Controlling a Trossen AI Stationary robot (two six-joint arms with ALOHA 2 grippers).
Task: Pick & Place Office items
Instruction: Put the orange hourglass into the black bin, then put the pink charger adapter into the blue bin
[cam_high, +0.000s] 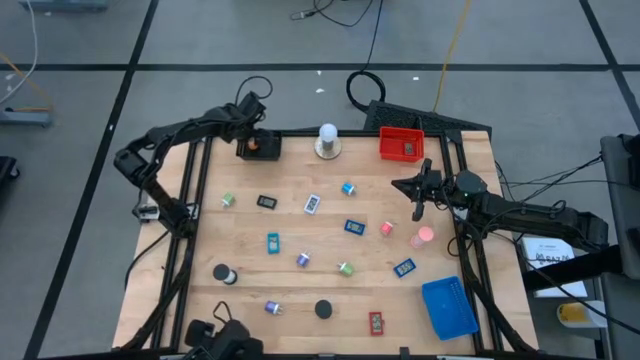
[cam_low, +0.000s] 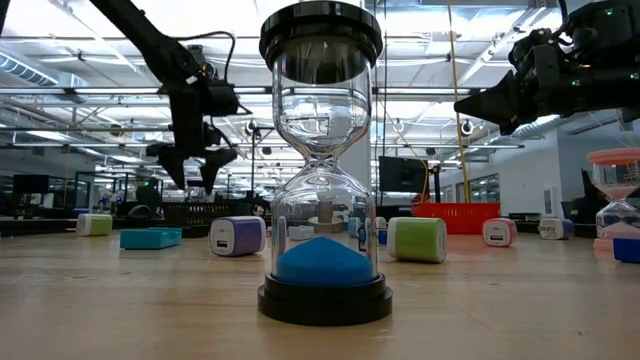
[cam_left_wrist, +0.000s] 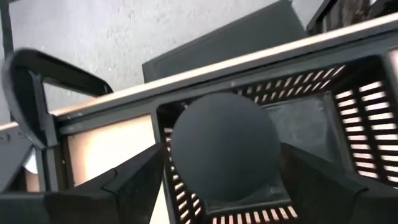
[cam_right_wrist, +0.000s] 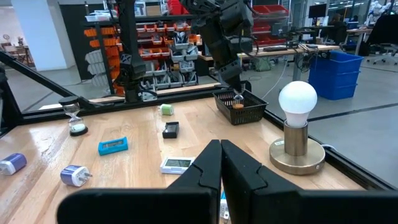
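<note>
Office items (cam_high: 312, 204) lie scattered across the wooden bench (cam_high: 250, 255): blue and black flat rectangles, small cylinders, and a blue-sand hourglass (cam_low: 322, 160) standing upright and filling the middle of the low view. A pink-capped hourglass (cam_low: 615, 200) is cut off at that view's right edge. One orange-brown piece (cam_right_wrist: 238, 104) sits inside the black tray (cam_right_wrist: 240, 107) at the bench's far left corner, with the left hand (cam_high: 254, 128) directly above it; the left wrist view is largely blocked by a dark round object (cam_left_wrist: 225, 146) between that hand's spread fingers (cam_left_wrist: 134, 180), whether gripped or merely beneath them is hard to make out. The right hand (cam_high: 419, 203) hangs above the bench near the red tray (cam_high: 401, 144), fingers (cam_right_wrist: 202, 171) pressed together, empty. A white bulb lamp (cam_high: 327, 141) stands between the trays; the blue tray (cam_high: 449, 306) lies at the near right.
</note>
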